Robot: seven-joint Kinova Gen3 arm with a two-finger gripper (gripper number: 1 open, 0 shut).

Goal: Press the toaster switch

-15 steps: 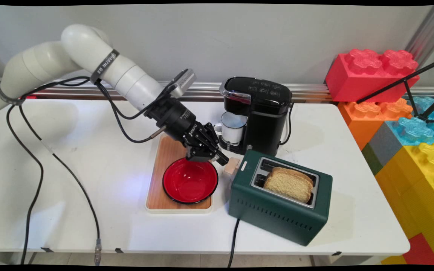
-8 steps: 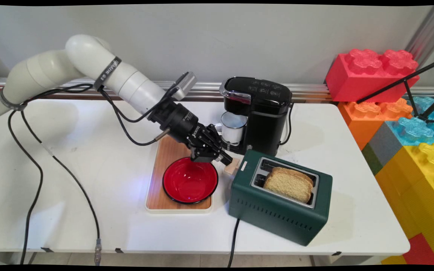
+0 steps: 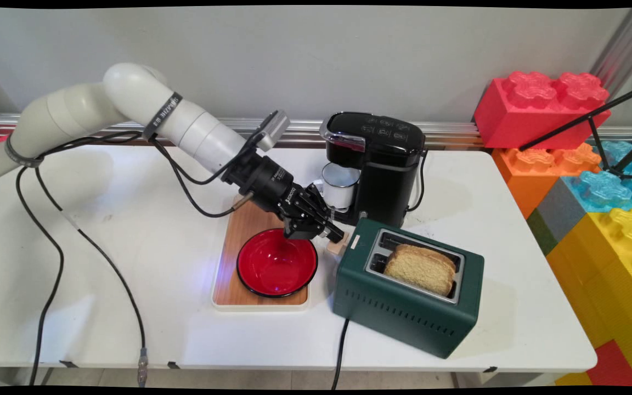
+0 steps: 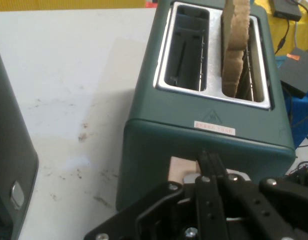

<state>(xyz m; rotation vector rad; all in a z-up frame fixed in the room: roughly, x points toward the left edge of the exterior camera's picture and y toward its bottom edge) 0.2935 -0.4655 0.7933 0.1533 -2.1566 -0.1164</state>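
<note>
Claw point(image 3: 331, 233) pressed together, fingers side by side with no gap, its tip right at the pale wooden lever point(image 3: 337, 245) on the end of the green toaster point(image 3: 407, 285). Over the last second the arm has slid down and to the right, across the far rim of the red bowl point(image 3: 277, 263), and the tip now sits on top of that lever where earlier it was just short of it. Whether it's actually pressing, I can't tell. From the hand view the closed fingers point(image 4: 209, 170) point straight at the lever point(image 4: 181, 170), which peeks out pale on either side of them against the toaster's end wall.

Toast: one thick slice of bread point(image 3: 420, 267) stands up out of the nearer slot; the other slot is empty. The bowl rests on a wooden tray point(image 3: 239, 230) on the white bench point(image 3: 129, 263), just left of the toaster. Behind, a white mug point(image 3: 339, 186) sits under the black coffee machine point(image 3: 376, 159).

Writing: "ROBOTIQ" in white on the claw's body; a small label on the toaster point(image 4: 214, 128), too fine to read.
</note>
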